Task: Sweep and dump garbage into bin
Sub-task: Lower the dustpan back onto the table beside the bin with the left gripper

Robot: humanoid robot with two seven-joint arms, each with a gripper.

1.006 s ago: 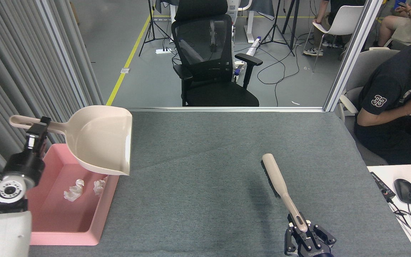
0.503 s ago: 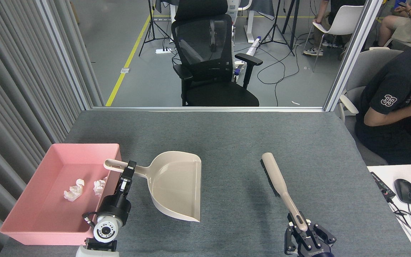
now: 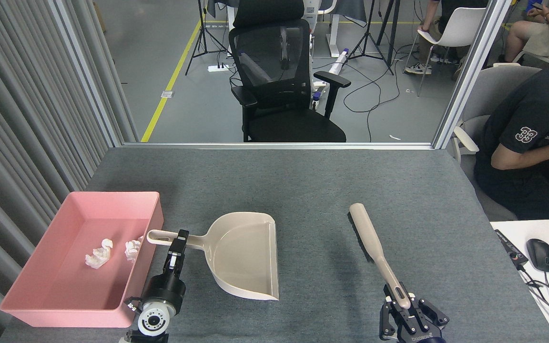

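The pink bin (image 3: 31,305) sits at the table's front left. Two white crumpled wads of garbage (image 3: 99,253) lie inside it, the second (image 3: 133,247) close to its right wall. My left gripper (image 3: 179,237) is shut on the handle of the beige dustpan (image 3: 246,255), which is held low over the table just right of the bin, its mouth facing right. At the front right, my right gripper (image 3: 402,301) is shut on the handle of the beige brush (image 3: 369,240), whose head points away from me over the cloth.
The table is covered in grey cloth (image 3: 303,181). A black office chair (image 3: 279,81) stands beyond the far edge. A person in a dark shirt (image 3: 527,143) sits at the right. A white desk with a mouse (image 3: 540,254) borders the right front corner.
My left arm has swung the dustpan from above the bin down and to the right over the table, then a little further right. The brush and right gripper have stayed put.
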